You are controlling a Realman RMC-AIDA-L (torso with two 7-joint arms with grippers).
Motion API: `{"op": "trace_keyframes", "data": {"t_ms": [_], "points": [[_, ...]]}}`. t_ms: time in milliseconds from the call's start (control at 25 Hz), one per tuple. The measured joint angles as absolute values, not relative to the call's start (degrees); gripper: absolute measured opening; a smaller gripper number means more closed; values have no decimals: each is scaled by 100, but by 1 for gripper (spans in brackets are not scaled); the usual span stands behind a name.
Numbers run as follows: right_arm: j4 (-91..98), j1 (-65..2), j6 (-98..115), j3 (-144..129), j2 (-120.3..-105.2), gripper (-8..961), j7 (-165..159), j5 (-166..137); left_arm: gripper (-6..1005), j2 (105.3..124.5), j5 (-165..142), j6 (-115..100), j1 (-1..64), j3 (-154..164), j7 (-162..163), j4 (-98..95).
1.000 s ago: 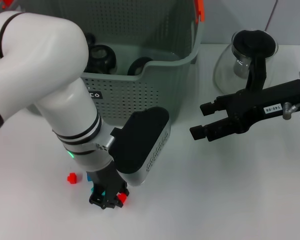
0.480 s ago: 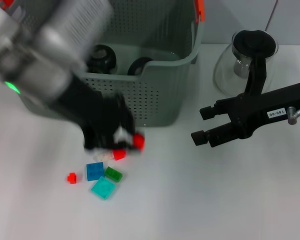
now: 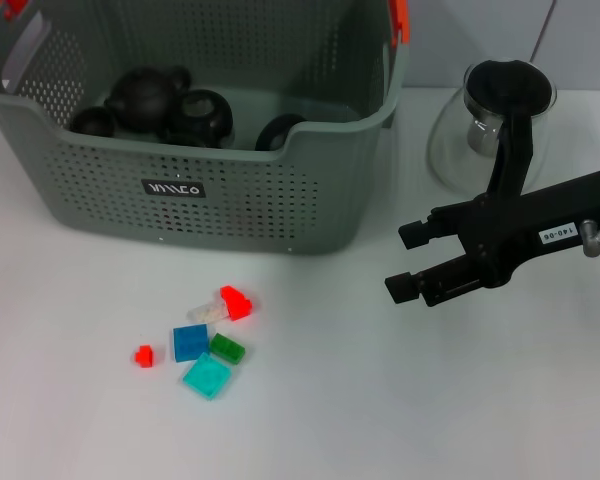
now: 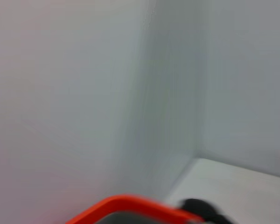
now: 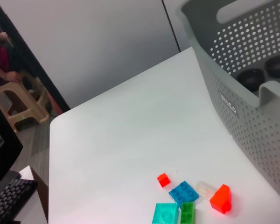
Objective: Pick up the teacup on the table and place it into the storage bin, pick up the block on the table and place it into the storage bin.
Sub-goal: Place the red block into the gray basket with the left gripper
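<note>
Left arm gone from head view, red block [image 3: 235, 301] dropped beside clear brick, right gripper [image 3: 408, 262] jaws spread, left jaws cannot tell, storage bin [image 3: 280, 200] behind.

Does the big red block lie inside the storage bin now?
No, in the head view the big red block lies on the white table in front of the storage bin, beside a clear block.

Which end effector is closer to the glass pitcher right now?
Right. The right end effector hangs just in front of the glass pitcher, open, on the robot's right side of the storage bin. The left end effector is out of the head view, so its distance can't be judged.
</note>
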State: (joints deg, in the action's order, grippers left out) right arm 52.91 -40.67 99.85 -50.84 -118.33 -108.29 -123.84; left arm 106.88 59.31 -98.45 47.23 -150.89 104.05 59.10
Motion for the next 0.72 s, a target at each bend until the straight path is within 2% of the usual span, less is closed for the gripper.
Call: {"op": "trace_keyframes", "data": {"t_ms": [80, 200, 560, 720], "points": [[5291, -4074, 10000, -5084, -11836, 941, -10817, -12386, 214, 10534, 5901, -9266, 4752, -14923, 10609, 5448], [5291, -4082, 10003, -5087, -11835, 941, -10809, -12393, 218, 10477, 5818, -8367, 4741, -14458, 10775, 5006], [5291, -4095, 10035, -5089, -11816, 941, -10806, -12407, 230, 10861, 4952, -7166, 4782, -13476, 11332, 4991], [5291, -4102, 10062, -5089, -11819, 940, -10807, -12410, 236, 10927, 4691, -7155, 4836, -13457, 11535, 5020]]}}
